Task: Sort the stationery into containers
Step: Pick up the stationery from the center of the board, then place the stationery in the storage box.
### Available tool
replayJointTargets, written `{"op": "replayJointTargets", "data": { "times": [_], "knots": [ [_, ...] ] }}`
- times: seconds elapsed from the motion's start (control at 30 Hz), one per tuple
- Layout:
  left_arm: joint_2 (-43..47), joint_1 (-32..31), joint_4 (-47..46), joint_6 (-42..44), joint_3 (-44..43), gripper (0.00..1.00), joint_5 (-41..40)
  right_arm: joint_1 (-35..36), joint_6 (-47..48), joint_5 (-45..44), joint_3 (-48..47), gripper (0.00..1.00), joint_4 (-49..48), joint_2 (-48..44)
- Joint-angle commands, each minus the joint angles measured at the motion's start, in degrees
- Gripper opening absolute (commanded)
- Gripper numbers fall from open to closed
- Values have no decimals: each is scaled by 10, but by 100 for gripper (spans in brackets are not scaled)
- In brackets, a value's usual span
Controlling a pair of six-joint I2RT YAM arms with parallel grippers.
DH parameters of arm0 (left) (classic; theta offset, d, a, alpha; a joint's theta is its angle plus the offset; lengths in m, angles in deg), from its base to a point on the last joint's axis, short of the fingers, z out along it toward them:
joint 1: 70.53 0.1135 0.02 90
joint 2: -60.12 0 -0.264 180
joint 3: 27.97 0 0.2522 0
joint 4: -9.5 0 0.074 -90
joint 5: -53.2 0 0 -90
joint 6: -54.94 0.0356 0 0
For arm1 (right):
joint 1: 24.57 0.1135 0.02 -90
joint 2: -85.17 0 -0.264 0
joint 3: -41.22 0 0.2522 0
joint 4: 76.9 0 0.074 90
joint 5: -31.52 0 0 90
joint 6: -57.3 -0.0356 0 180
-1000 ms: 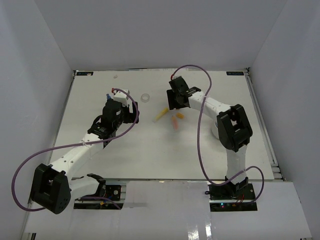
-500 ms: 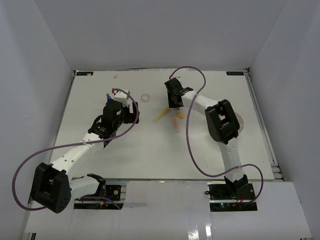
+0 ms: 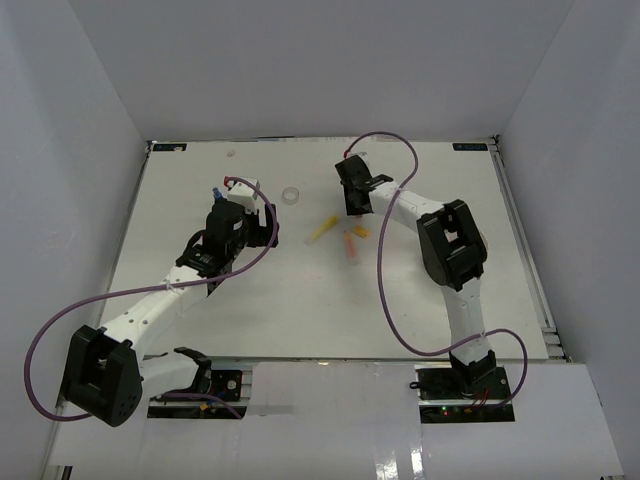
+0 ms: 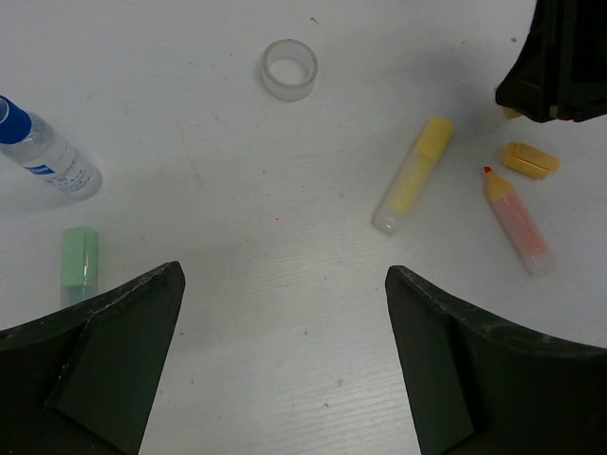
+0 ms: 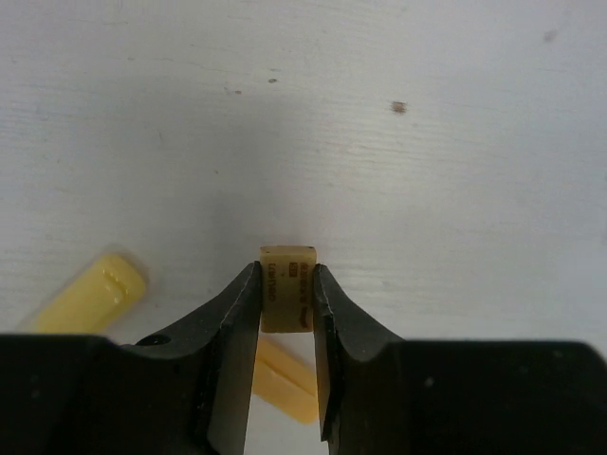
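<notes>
My right gripper (image 5: 286, 272) is shut on a small tan eraser (image 5: 287, 287), just above the table. In the top view it (image 3: 353, 207) is beside a yellow marker (image 3: 321, 230), an orange marker (image 3: 350, 246) and a loose orange cap (image 3: 360, 231). My left gripper (image 4: 285, 318) is open and empty over bare table. Ahead of it lie the clear tape ring (image 4: 289, 69), the blue-capped bottle (image 4: 47, 147), a green marker (image 4: 80, 258), the yellow marker (image 4: 413, 175) and the orange marker (image 4: 515, 218). The white tub is hidden.
The white table (image 3: 300, 300) is enclosed by white walls at the back and both sides. Purple cables loop above both arms. The right arm's elbow (image 3: 452, 243) stands over the right half of the table.
The right arm's elbow swung left and then a little back to the right, with its gripper staying near the markers. The left arm has not moved.
</notes>
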Motion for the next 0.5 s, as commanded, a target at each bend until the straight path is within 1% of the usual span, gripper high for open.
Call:
{"op": "replayJointTargets", "data": {
  "times": [0.0,0.03,0.07,0.13,0.17,0.2,0.23,0.27,0.3,0.33,0.37,0.43,0.47],
  "knots": [
    [2,-3,2,-1,-11,98,0,-4,54,-23,28,8,-26,-127],
    [3,-3,2,-1,-12,98,0,-5,67,-28,38,8,-26,-148],
    [3,-3,2,-1,-12,98,0,-10,89,-31,48,8,-25,-192],
    [4,-3,2,-1,-12,98,1,-19,107,-29,90,8,-26,-236],
    [5,-3,3,0,-12,98,3,-31,125,-28,106,8,-24,-281],
    [5,-3,4,0,-13,98,3,-39,133,-27,122,8,-22,-304],
    [5,-3,4,0,-13,98,3,-47,140,-28,157,8,-22,-325],
    [5,-3,4,0,-13,98,5,-67,144,-28,174,8,-19,-369],
    [6,-3,4,0,-14,98,6,-81,148,-25,191,8,-16,-392],
    [6,-3,4,0,-14,98,8,-94,148,-22,231,8,-12,-412],
    [7,-3,4,0,-14,98,9,-124,148,-16,252,8,-13,-452],
    [8,-3,5,0,-14,98,11,-161,142,-6,293,8,-12,-490],
    [9,-3,5,0,-14,98,11,-203,139,13,328,8,-9,-521]
  ]
}}
